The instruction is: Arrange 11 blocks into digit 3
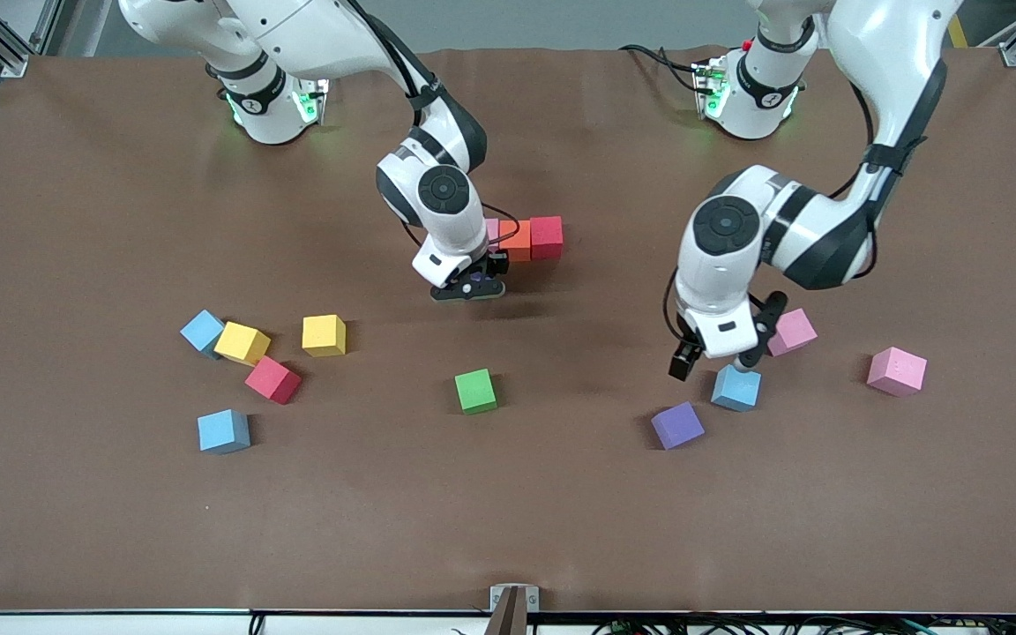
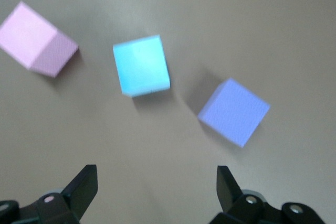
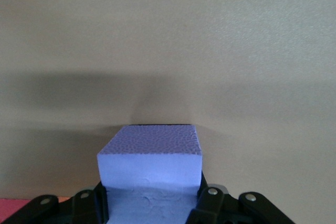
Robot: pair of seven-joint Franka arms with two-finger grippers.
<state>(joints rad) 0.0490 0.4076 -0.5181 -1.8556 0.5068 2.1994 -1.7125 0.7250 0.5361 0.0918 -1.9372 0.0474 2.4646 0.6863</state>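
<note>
My right gripper [image 1: 471,287] is shut on a purple block [image 3: 150,169] and holds it low over the table, just beside a short row of pink [image 1: 492,230], orange [image 1: 517,240] and red [image 1: 547,236] blocks; the right arm covers part of the pink one. My left gripper [image 1: 720,360] is open and empty over the table next to a light blue block [image 1: 735,388]. The left wrist view shows that light blue block [image 2: 140,65], a pink block [image 2: 37,38] and a second purple block [image 2: 233,111] ahead of the open fingers [image 2: 84,184].
Loose blocks lie on the brown table [image 1: 508,529]: green [image 1: 475,391], purple [image 1: 677,425], two pink [image 1: 792,332] [image 1: 896,370], and toward the right arm's end two yellow [image 1: 324,335] [image 1: 242,342], a red [image 1: 272,379] and two light blue [image 1: 202,330] [image 1: 223,430].
</note>
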